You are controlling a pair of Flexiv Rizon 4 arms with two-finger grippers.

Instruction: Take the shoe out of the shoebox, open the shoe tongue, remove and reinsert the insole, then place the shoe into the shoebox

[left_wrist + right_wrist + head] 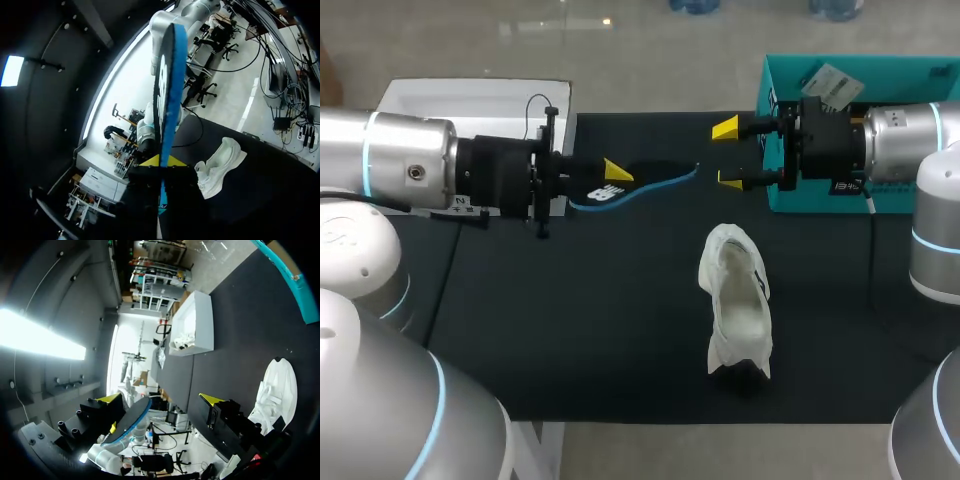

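My left gripper is shut on one end of a black insole with a blue edge, held above the dark mat. In the left wrist view the insole stands edge-on out of the closed yellow tips of the left gripper. My right gripper faces it from the right, open wide, and the insole's free end lies just short of its fingers. In the right wrist view the insole shows close to one finger of the right gripper. The white shoe lies on the mat, nearer the front.
The teal shoebox stands at the right behind my right gripper. A white box sits at the back left corner. The dark mat covers the table to its front edge.
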